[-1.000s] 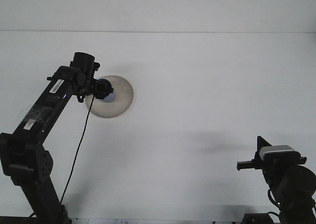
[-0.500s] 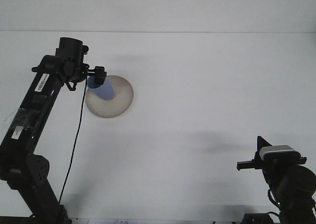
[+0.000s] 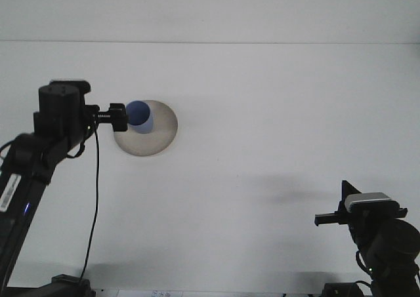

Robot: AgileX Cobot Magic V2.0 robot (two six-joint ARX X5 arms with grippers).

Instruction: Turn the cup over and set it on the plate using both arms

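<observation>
A blue cup (image 3: 139,117) stands on the round beige plate (image 3: 154,139) at the left of the white table, and I cannot tell which end is up. My left gripper (image 3: 120,117) hangs higher than the cup, just off its left side at the plate's left rim. Whether it touches the cup I cannot say. My right gripper (image 3: 328,219) hangs low at the bottom right, far from cup and plate, with nothing seen in it.
The left arm (image 3: 26,172) runs up from the bottom left corner with a black cable (image 3: 95,198) hanging beside it. The table's far edge (image 3: 262,42) meets a pale wall.
The left arm has swung up and back to the left, off the plate. The blue cup, partly hidden under the gripper a second ago, now shows on the plate. The right arm has not moved.
</observation>
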